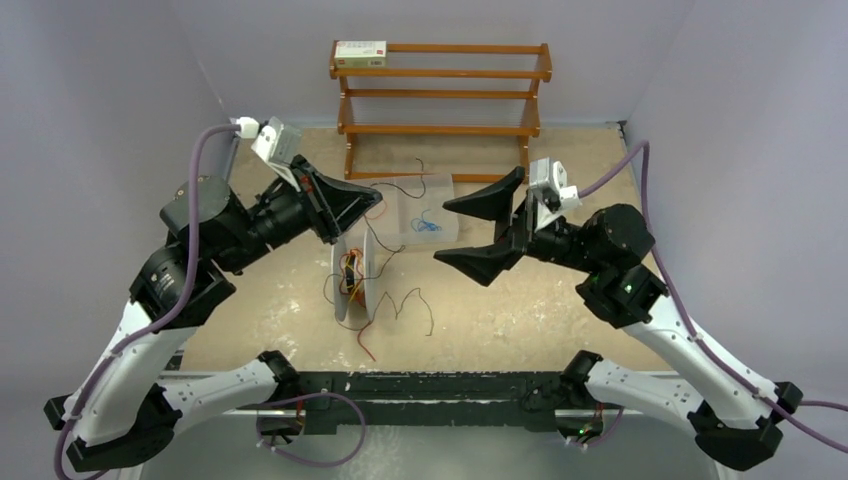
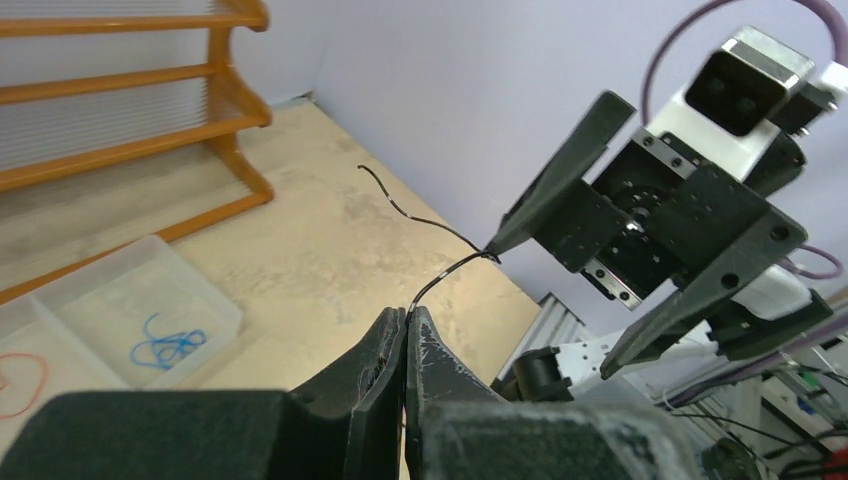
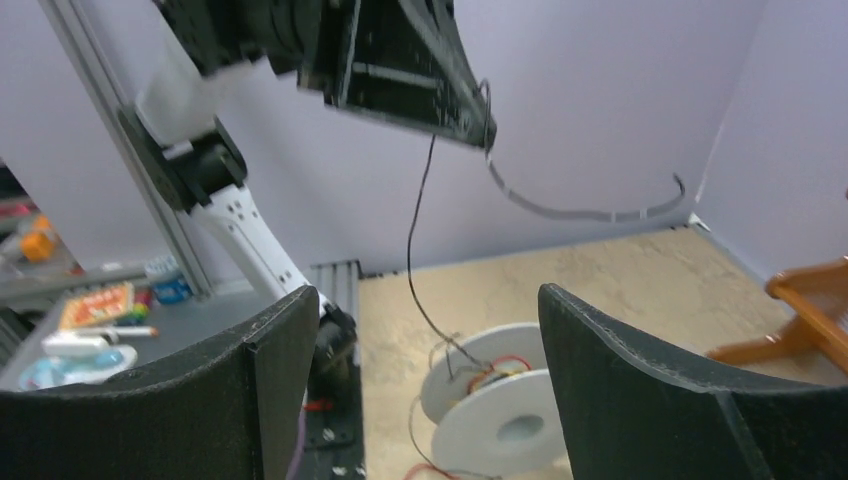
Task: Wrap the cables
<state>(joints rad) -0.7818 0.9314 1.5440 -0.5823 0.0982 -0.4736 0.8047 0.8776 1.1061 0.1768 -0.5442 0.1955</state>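
1. Across the top view, the sandy table [image 1: 520, 330] carries everything; its near edge is visible between the arm bases.
2. Wooden rack [image 1: 440, 95] stands at the far wall, cut off in both wrist views.
3. Right claw [image 1: 443, 232] hangs above the table with its jaws spread wide and nothing between them.
4. Left claw [image 1: 378, 203] is pinched closed on a black cable [image 2: 450, 270] at its tips.
5. Clear tray [image 1: 455, 210] sits in front of the rack and holds a blue wire [image 1: 428, 222]. An orange loop [image 2: 25, 380] is cut off at the frame edge.
6. Spool [image 1: 345, 285] stands on edge below the left claw, partly hidden by a finger in the right wrist view.
7. Black cable runs from the left claw down to the spool. Its free end passes the right claw's upper fingertip; contact cannot be told.
8. Other cables [image 1: 420, 305] trail loose on the table beside the spool, too thin to count.
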